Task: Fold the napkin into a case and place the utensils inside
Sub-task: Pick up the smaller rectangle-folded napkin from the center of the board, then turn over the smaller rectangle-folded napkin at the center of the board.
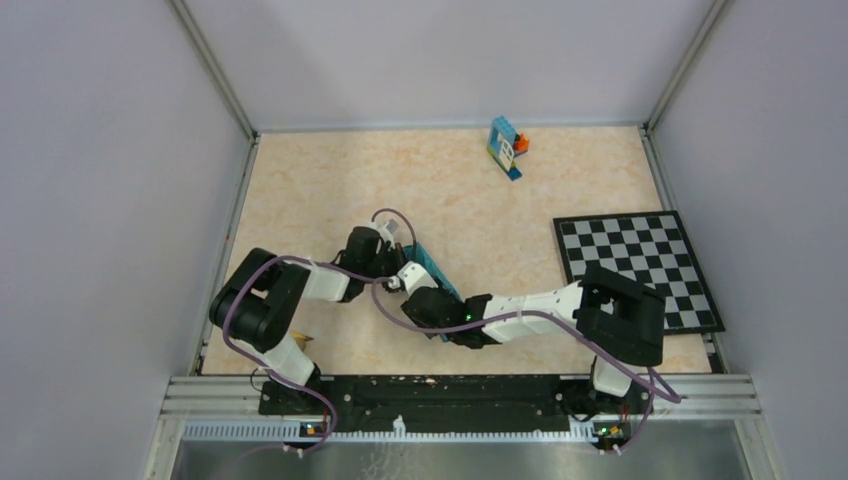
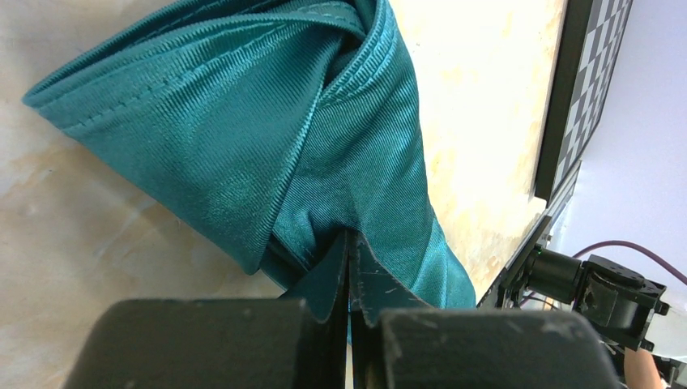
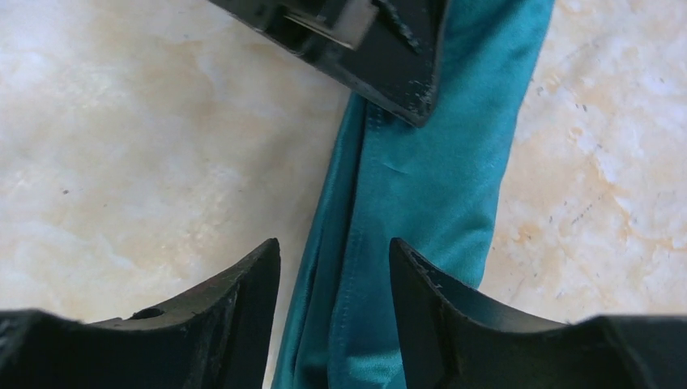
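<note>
Teal-green satin napkin (image 1: pixel 437 270), folded to a narrow strip, lies mid-frame between the two arms.
In the overhead view the left gripper (image 2: pixel 350 243) pinches shut on the strip's bunched upper-left end. The long axis slants down to the lower right across the beige marbled tabletop (image 1: pixel 480 200). There the right gripper (image 3: pixel 334 275), the nearer to the free stretch, straddles it crosswise with jaws apart, gripping nothing.

Pretty plain setup: a table (image 1: pixel 330 190) with a beige marbled top, boxed in on three sides by flat pale lilac-grey walls (image 1: pixel 100 200). Silver metal posts (image 1: pixel 213 70) run up the back corners, and a ridged metal rail (image 1: pixel 715 392) crosses the near edge. Light's soft and even, barely any shadows.
</note>
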